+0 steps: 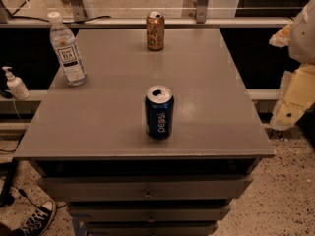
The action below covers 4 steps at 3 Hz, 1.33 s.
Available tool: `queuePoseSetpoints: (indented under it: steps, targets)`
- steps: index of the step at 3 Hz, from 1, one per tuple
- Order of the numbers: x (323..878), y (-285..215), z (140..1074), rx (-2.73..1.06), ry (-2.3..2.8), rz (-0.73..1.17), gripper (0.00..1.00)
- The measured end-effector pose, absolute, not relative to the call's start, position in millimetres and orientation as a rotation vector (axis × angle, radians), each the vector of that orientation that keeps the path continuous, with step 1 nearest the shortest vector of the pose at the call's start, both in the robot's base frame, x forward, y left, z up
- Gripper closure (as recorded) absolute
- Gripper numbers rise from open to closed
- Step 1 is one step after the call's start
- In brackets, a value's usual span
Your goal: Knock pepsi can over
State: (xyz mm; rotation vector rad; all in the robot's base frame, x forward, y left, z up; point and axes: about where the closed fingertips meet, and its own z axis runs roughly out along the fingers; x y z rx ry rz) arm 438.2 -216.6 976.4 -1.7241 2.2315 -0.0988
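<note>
The pepsi can (159,111) is dark blue with white lettering and a silver top. It stands upright on the grey table top (206,82), near the middle of the front half. My gripper (291,102) shows as cream and white parts at the right edge of the view, beyond the table's right edge. It is well to the right of the can and does not touch it.
A gold-brown can (155,31) stands upright at the back middle of the table. A clear bottle with a white label (67,49) stands at the left. A pump bottle (15,84) sits on a ledge further left. Drawers (147,188) lie below, and a sneaker (37,220) is on the floor.
</note>
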Motion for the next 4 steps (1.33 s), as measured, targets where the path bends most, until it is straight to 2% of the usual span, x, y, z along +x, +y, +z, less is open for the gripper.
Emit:
queuePoseSetpoints:
  steps: [1,2,4]
  targets:
    - [438.3,-216.5,977.4,-1.716,2.230,-0.098,0.00]
    - [434.3,-208.8,973.1,-1.625,2.233,-0.007,0.00]
    - [439.5,-152.3,969.9,-1.249,2.098,0.301,0.00]
